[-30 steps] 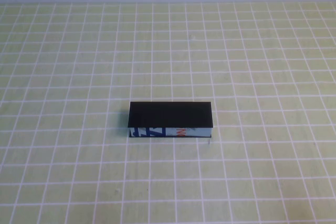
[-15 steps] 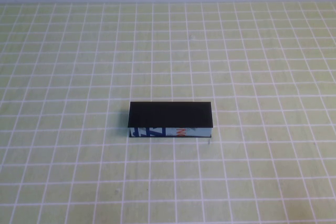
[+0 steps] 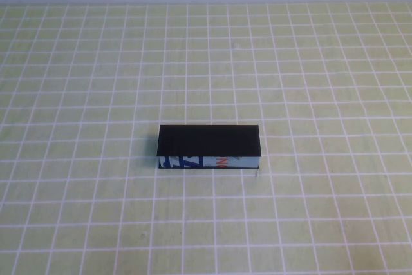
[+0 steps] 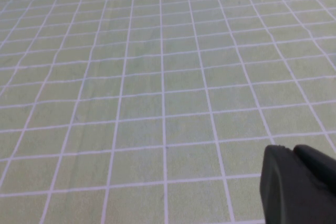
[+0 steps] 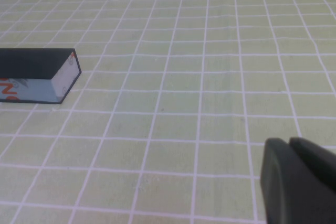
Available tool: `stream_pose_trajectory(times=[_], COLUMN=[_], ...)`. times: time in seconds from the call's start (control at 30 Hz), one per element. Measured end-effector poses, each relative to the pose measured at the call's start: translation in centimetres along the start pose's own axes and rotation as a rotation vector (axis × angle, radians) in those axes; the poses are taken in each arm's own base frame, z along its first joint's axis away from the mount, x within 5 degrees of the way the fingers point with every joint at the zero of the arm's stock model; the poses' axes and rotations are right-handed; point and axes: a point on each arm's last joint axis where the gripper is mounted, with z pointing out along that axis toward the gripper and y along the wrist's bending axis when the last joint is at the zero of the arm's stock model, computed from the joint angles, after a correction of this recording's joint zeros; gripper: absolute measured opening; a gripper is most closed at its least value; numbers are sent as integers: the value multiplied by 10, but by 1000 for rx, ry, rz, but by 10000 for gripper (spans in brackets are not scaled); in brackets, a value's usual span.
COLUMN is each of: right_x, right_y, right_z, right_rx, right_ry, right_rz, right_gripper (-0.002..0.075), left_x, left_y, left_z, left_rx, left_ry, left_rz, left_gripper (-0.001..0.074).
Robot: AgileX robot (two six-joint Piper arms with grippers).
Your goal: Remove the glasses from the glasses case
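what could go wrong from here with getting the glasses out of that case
The glasses case is shut, with no glasses in sight, so the lid must be lifted first; a one-sided pull may slide or tip the case on the checked cloth instead. Neither arm is near: the left gripper sees only cloth, and the right gripper is off the case's end, so a badly aimed approach could shove it.

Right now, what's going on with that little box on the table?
Nothing is being handled. The glasses case sits closed on the green checked table, black lid on top, pale blue lettered side facing the robot. The glasses are out of sight. Neither arm shows from above; a dark bit of the left gripper and right gripper shows in each wrist view, well away from the case.
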Motion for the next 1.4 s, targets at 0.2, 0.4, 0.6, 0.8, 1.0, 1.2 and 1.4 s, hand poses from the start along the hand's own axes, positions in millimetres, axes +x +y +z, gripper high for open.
stream_pose_trajectory(times=[0.2,0.4,0.6,0.8,1.0,1.2,1.4], right_x=[0,0,0,0,0,0,0], right_y=[0,0,0,0,0,0,0], right_z=[0,0,0,0,0,0,0], right_rx=[0,0,0,0,0,0,0], right_ry=[0,0,0,0,0,0,0], right_rz=[0,0,0,0,0,0,0], right_gripper=[-18,-18,-18,-18,-18,-18,-18], left_x=[0,-5,-16,-21,-53,-119,-171], left_y=[0,-5,-9,-8,-17,-25,-31], left_z=[0,0,-2,-3,-8,12,66], left_rx=[0,63,148,171,248,335,468], left_ry=[0,-56,-150,-195,-39,276,479], left_rz=[0,-194,-547,-697,-637,-422,-208], left_gripper=[-4,-4,-4,-4,-4,-4,-4])
